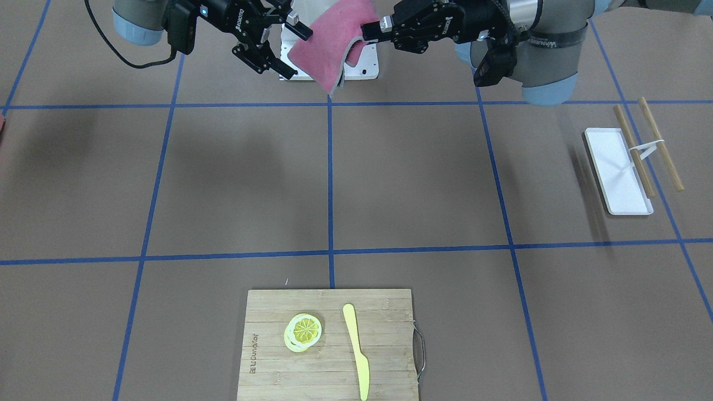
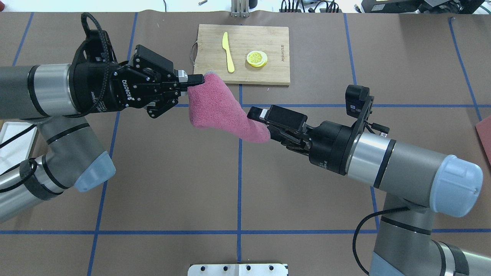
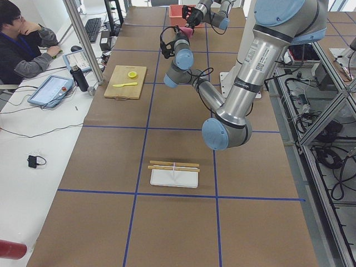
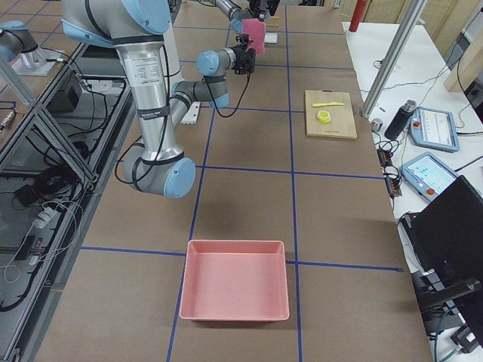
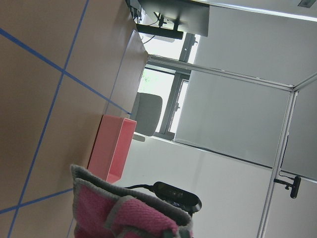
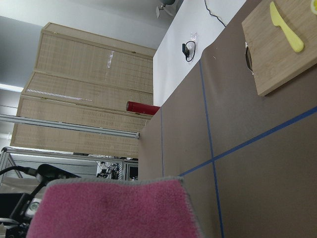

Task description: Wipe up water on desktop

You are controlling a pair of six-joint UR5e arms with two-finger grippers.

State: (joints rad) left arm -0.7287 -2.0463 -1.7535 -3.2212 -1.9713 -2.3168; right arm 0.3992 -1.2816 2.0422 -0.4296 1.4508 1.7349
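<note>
A pink cloth [image 2: 216, 109] with a grey edge hangs in the air above the brown desktop [image 2: 172, 172], between my two grippers. My left gripper [image 2: 197, 79] is shut on one corner of it; in the front view this gripper [image 1: 369, 29] is on the right. My right gripper [image 2: 261, 124] is at the cloth's other end. In the front view the right gripper [image 1: 293, 52] stands open, one finger on either side of the cloth's edge [image 1: 334, 47]. The cloth fills the bottom of both wrist views [image 5: 124, 213] [image 6: 114, 208]. I see no water on the desktop.
A wooden cutting board [image 2: 268, 73] with a lemon slice [image 2: 257, 58] and a yellow knife [image 2: 228, 51] lies at the far side. A white rack [image 1: 618, 170] with two thick wooden bars sits on my left. A pink bin [image 4: 235, 279] stands on my right.
</note>
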